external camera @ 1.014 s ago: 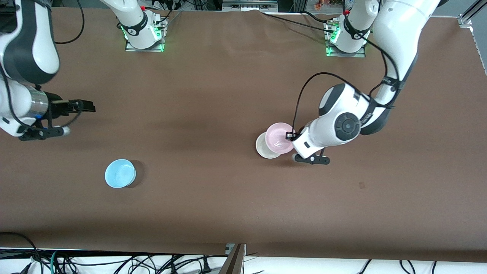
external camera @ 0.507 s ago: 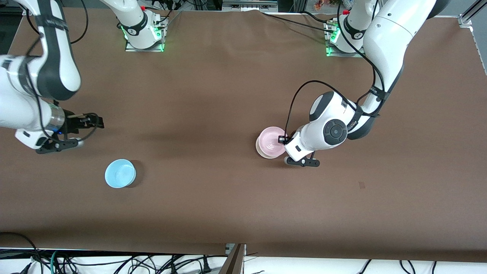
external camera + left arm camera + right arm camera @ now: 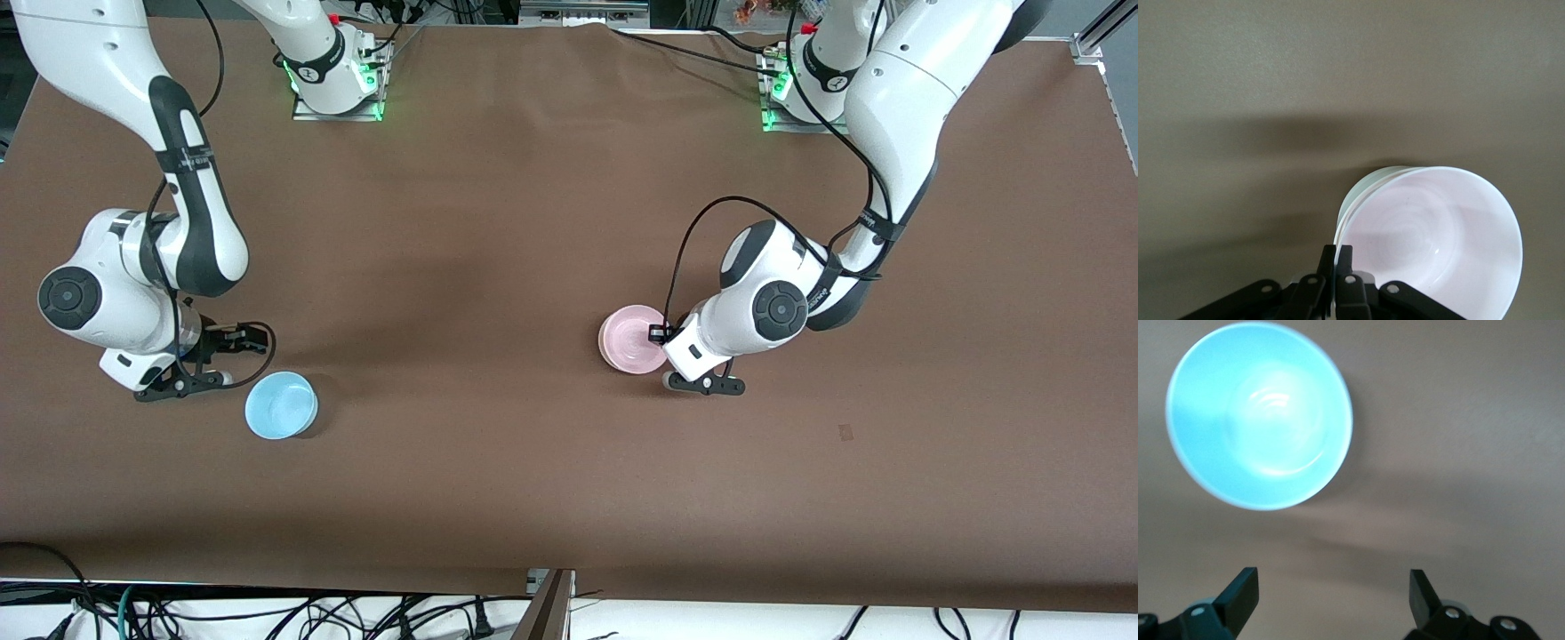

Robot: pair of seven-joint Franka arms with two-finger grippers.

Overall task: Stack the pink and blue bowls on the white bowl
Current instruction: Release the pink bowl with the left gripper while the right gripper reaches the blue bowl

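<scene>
Left gripper: sits at the edge of the pink bowl on the side toward the left arm's end of the table, fingers pinched together on that bowl's rim (the left wrist view shows the thin wall clamped between them).
Pink bowl: nested in the white bowl, upright, near the middle of the brown table.
White bowl: almost wholly covered by the pink one; only a thin crescent of its rim shows in the left wrist view, and in the front view it can hardly be made out.
Right gripper: low over the table, just beside the blue bowl, toward the robots' bases from it; fingers spread wide with nothing between them.
Blue bowl: upright on the table near the right arm's end, well apart from the pink and white pair and nearer to the front camera than they are (its inside is bare).
</scene>
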